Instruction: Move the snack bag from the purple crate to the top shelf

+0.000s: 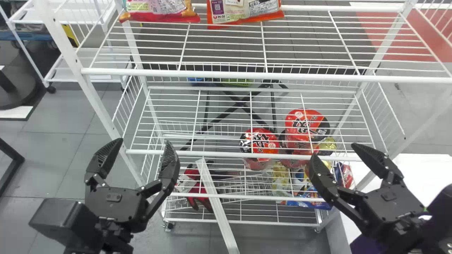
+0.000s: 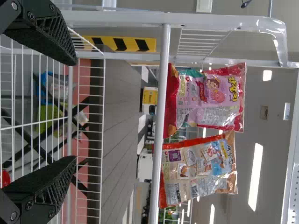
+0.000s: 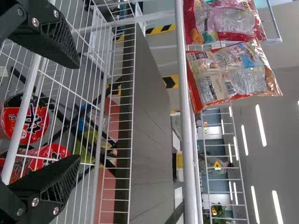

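In the head view my left gripper (image 1: pixel 144 143) stands open before the rack's left half, and my right gripper (image 1: pixel 334 151) is open before its right half; neither holds anything. The left wrist view has the left gripper (image 2: pixel 74 111) spread with nothing between its fingers, as the right wrist view does the right gripper (image 3: pixel 78 112). On the top shelf (image 1: pixel 233 75) lie a pink snack bag (image 1: pixel 159 6) and, right of it, an orange-edged snack bag (image 1: pixel 243 10). A dark purple patch (image 1: pixel 363 246), possibly the crate, peeks out under the right arm.
Red noodle cups (image 1: pixel 259 141) sit on the middle shelf, toward the right. Lower down are red gloves (image 1: pixel 197 192) and blue and yellow packs (image 1: pixel 300 187). A white surface (image 1: pixel 420 173) stands right of the rack; a white cart (image 1: pixel 53 21) is at the back left.
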Robot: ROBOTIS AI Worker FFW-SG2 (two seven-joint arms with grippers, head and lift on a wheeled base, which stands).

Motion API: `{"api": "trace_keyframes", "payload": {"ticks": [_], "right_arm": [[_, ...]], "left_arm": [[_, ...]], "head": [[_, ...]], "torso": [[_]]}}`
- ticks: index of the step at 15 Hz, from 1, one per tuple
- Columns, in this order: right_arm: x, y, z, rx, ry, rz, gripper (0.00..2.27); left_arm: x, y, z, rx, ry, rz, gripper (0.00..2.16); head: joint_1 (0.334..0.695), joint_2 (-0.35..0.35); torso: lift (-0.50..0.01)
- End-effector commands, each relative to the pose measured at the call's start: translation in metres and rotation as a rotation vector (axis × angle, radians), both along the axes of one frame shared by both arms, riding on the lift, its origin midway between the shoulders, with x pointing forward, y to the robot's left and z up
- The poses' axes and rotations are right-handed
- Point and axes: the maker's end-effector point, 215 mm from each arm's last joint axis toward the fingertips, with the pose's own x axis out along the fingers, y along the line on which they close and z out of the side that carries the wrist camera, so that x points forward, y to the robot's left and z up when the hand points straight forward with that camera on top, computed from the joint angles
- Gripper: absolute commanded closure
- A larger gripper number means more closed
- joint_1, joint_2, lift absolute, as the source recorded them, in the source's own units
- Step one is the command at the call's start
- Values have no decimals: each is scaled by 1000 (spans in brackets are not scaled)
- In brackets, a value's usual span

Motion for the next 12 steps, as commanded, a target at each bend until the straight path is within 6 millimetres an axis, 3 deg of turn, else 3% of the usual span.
{"api": "trace_keyframes", "payload": {"ticks": [1,12], "right_arm": [[1,0,0,1,-1,0,144],[1,-1,0,7,0,-3,144]], "left_arm": [[0,0,0,0,-1,-1,103],[5,-1,-2,1,1,-2,103]], "head": [[695,-1],[695,-2]], "torso": [[-278],[-322]]}}
